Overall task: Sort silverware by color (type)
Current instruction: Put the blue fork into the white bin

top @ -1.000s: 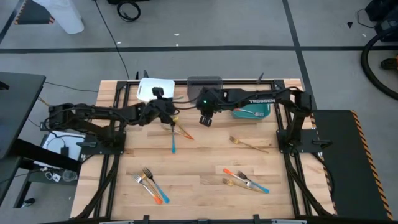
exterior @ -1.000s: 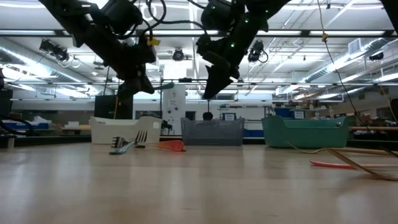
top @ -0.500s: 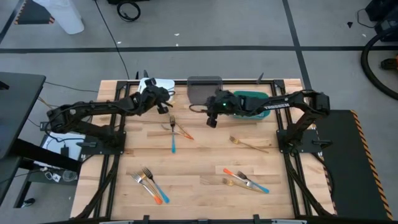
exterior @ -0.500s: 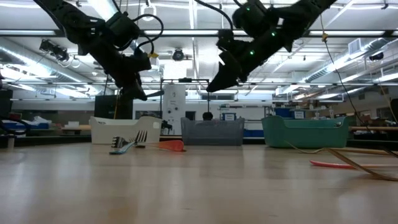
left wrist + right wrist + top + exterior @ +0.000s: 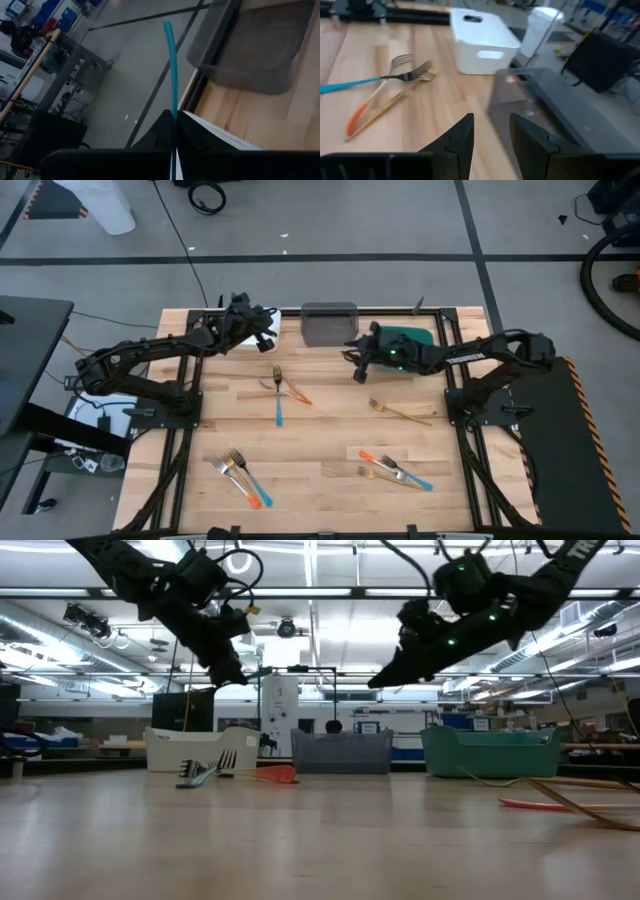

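Wooden table (image 5: 330, 430) bearing scattered forks (image 5: 280, 390) and, along its far edge, white bin (image 5: 262, 317), grey bin (image 5: 328, 324), teal bin (image 5: 415, 340).

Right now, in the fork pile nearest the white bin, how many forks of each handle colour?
blue fork: 1
orange fork: 1
golden fork: 1
Total: 3
Not counted: the held blue fork, shut in the left gripper.

We record bright, even overhead lighting; ceiling strip lights (image 5: 310, 570) glare in the low view. Soft shadows on the desk (image 5: 330, 430). Both wrist views are blurred.
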